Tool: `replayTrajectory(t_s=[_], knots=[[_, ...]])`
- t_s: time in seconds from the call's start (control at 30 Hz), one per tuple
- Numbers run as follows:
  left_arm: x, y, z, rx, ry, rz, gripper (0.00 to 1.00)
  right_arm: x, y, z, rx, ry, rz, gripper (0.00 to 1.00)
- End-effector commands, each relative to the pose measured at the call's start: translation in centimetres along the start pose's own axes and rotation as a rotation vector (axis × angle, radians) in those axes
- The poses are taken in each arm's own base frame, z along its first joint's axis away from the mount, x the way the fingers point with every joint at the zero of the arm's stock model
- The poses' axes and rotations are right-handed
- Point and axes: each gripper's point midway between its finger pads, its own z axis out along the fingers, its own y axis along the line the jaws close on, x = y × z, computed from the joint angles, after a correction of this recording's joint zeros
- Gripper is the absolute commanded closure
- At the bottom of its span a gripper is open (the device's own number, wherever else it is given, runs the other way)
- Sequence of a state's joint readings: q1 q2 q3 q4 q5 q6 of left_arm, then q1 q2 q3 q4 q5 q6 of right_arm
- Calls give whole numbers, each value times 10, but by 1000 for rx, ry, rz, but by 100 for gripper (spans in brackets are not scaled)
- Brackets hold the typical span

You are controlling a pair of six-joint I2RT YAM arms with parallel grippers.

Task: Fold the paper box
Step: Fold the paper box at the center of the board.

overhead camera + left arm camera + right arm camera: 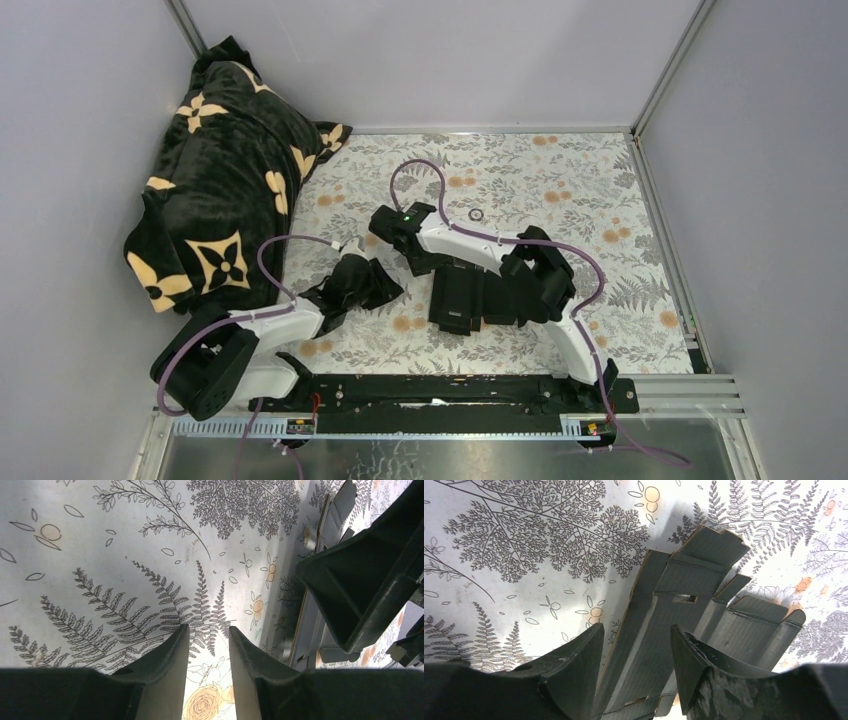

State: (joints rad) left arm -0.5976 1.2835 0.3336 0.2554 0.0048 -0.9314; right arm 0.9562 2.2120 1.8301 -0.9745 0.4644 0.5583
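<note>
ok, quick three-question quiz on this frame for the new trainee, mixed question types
1. True or false: the paper box is already folded up into a closed box.
2. What sits between the left jaws? A) a box flap B) nothing C) a cable
3. Fill in: the black flower-patterned blanket lies at the table's far ___ corner.

Key: 1 false, it lies flat with its flaps spread; 2 B; 3 left.
</note>
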Motion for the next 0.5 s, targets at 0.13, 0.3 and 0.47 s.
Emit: replayTrajectory(t_s=[0.13,0.3,0.47], knots=[[-4,0,-8,46,-10,24,59,-2,-12,-6,112,-22,-4,44],[-5,3,-9,46,-11,22,60,-2,-12,-4,116,-21,-8,47],[-6,5,-9,43,-12,22,60,-1,-10,-3,115,-18,-17,50]])
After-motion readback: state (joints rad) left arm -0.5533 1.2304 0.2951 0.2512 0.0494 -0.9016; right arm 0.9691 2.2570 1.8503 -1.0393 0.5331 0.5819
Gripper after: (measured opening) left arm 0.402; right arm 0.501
